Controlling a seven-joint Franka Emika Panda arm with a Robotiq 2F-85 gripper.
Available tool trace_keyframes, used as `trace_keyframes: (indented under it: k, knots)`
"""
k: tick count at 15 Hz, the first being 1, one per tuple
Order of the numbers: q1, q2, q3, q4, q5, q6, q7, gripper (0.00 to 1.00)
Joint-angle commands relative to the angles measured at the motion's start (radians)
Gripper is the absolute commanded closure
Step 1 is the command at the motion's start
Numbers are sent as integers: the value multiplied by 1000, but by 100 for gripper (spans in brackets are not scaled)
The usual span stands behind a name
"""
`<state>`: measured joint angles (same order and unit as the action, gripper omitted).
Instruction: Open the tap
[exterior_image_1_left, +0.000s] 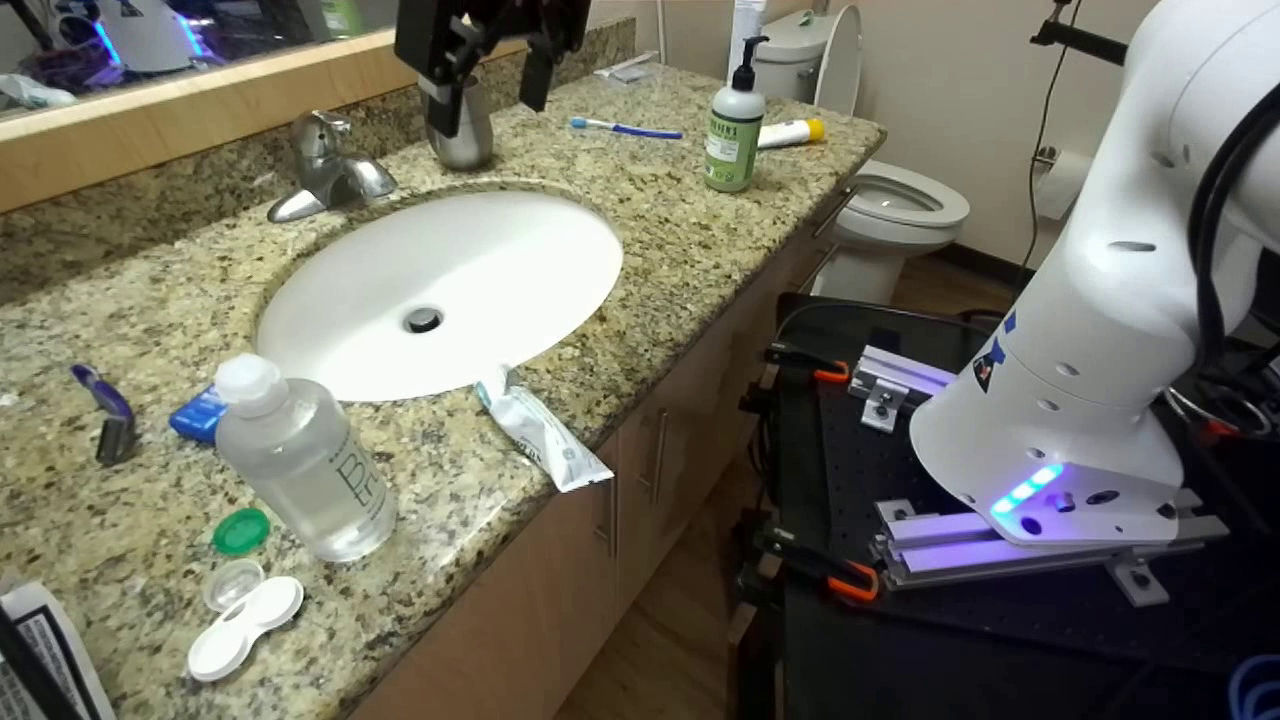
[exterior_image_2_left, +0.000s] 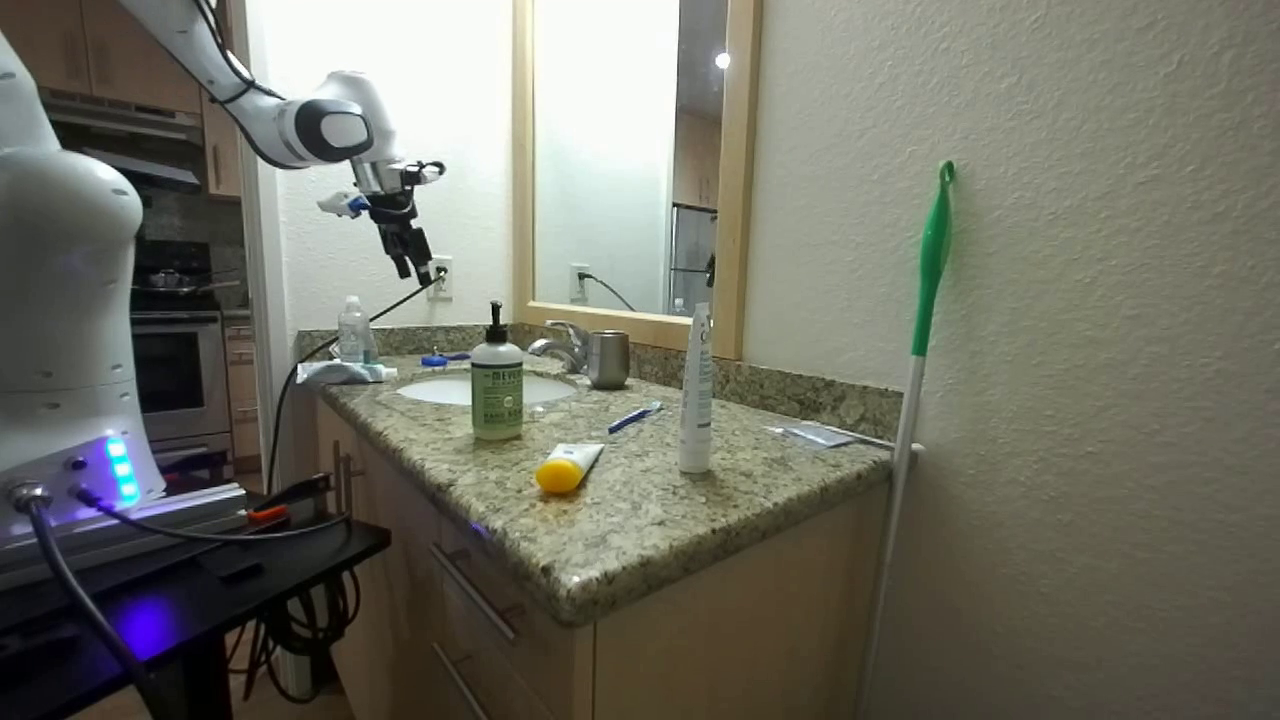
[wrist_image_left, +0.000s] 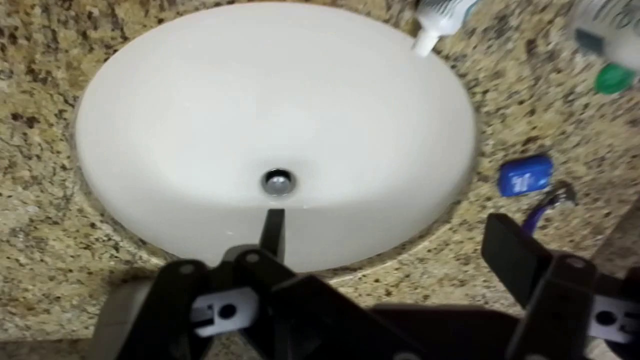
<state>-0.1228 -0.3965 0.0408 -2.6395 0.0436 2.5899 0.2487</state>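
Note:
The tap is small silver-grey metal, with a short spout over the back rim of the white oval basin and a lever handle on top. It also shows beside a grey metal cup in an exterior view. My gripper is open and empty. It hangs in the air above the counter, well above the tap in an exterior view. In the wrist view the open fingers are over the basin's back part and the counter, touching nothing. The tap is hidden there behind the gripper body.
The grey metal cup stands beside the tap. A mirror frame runs along the wall behind. A soap pump bottle, a clear bottle, a toothpaste tube and a purple razor are on the counter.

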Motion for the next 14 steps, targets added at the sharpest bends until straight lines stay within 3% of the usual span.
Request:
trace_keyframes:
  k: [1,3,4,7,8,9,10,11,12,14]
  knots:
    - [-86,258,9,144,-113,101,99,0]
    - [-59,332,3,208,-144,66,139,0]
    - [-44,246,-28,133,-123,81,104,0]
    - [-40,340,-38,208,-180,43,150,0]
    - [-125,394,-6,245,-336,96,272,0]
    - [-177,422,9,272,-404,143,298,0]
    - [-190,458,-7,318,-502,169,372,0]
    - [-133,482,-91,356,-593,199,429,0]
    - [-179,518,-64,403,-688,236,483,0]
    - [-139,599,-116,489,-872,313,616,0]
